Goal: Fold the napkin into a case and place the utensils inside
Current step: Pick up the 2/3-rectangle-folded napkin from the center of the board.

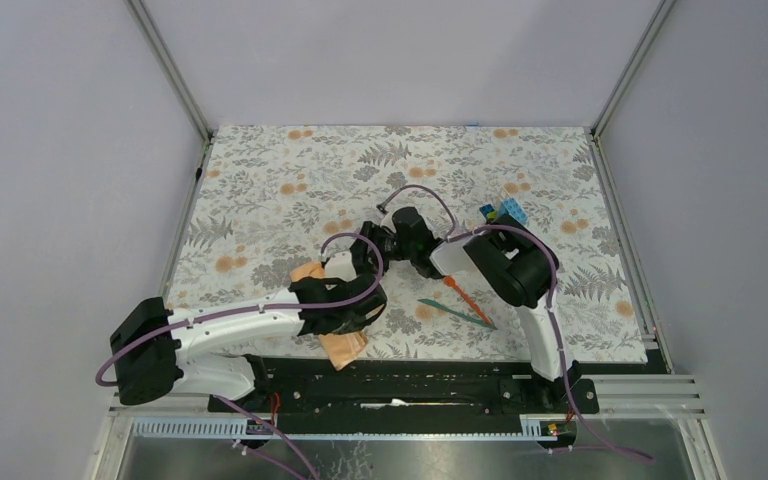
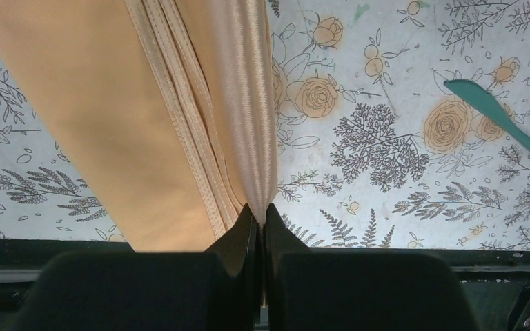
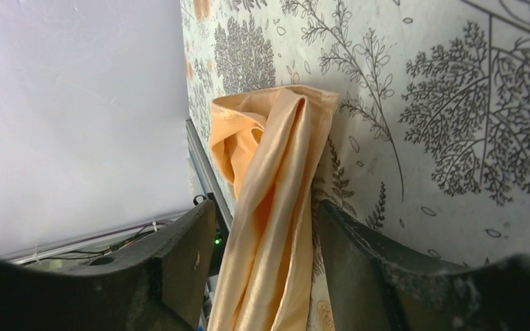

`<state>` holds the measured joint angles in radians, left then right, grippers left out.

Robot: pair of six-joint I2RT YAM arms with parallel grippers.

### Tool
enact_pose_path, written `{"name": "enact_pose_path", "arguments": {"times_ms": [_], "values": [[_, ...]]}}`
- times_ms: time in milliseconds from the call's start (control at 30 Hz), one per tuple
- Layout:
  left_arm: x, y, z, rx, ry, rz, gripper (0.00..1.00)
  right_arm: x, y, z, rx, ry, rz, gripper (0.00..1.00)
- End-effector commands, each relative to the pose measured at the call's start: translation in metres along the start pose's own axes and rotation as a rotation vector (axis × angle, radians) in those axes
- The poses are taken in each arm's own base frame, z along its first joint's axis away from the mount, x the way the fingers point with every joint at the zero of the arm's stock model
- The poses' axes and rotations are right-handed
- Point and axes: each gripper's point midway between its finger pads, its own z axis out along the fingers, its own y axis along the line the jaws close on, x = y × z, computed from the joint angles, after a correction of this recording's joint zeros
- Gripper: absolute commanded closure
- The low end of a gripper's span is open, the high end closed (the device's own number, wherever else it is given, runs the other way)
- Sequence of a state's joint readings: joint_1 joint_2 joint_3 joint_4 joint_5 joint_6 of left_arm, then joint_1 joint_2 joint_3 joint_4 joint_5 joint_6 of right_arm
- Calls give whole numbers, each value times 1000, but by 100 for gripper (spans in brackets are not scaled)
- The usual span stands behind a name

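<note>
A: Entry 1, fingers?
B: Left gripper (image 2: 261, 210): pressed together, pinching a hem fold of the napkin (image 2: 110, 124) at bottom centre of its wrist view. Right gripper (image 3: 263, 207): spread, 1 bunched fold between the jaws, with a gap on the left.
A: Handling?
B: Light, limp, slippery satin. Best taken at the stitched hem.
A: Room?
B: Teal utensil (image 2: 497, 114) upper right, orange utensil (image 1: 453, 286) beside it. The floral mat (image 2: 386, 152) opens upward, and its near edge lies just below the cloth.
</note>
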<state>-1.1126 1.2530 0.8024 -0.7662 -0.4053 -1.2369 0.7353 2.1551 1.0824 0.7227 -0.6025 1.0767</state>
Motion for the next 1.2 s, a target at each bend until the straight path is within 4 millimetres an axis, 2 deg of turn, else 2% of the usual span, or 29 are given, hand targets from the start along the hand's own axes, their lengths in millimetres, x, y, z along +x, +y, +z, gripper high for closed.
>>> {"name": "enact_pose_path", "arguments": {"times_ms": [0, 367, 500, 633, 733, 833, 967, 1167], "values": [[-7, -3, -3, 24, -26, -8, 100, -8, 5, 10, 1, -17, -60, 40], [-7, -4, -3, 36, -30, -6, 100, -13, -2, 18, 18, -13, -67, 57], [-7, -7, -3, 42, -31, -1, 100, -15, 0, 20, 14, -14, -76, 71], [-8, -14, 0, 64, -34, 2, 100, -20, 2, 17, 27, -23, -102, 91], [-13, -28, 3, 94, -50, 10, 100, -27, 1, 10, 48, -35, -129, 100], [-22, -47, 11, 115, -67, 17, 100, -37, -2, -2, 77, -44, -155, 100], [-31, -83, 26, 179, -72, 49, 100, -56, -11, -26, 113, -64, -159, 100], [-37, -135, 45, 287, -75, 77, 100, -65, -21, -51, 217, -54, -233, 100]]}}
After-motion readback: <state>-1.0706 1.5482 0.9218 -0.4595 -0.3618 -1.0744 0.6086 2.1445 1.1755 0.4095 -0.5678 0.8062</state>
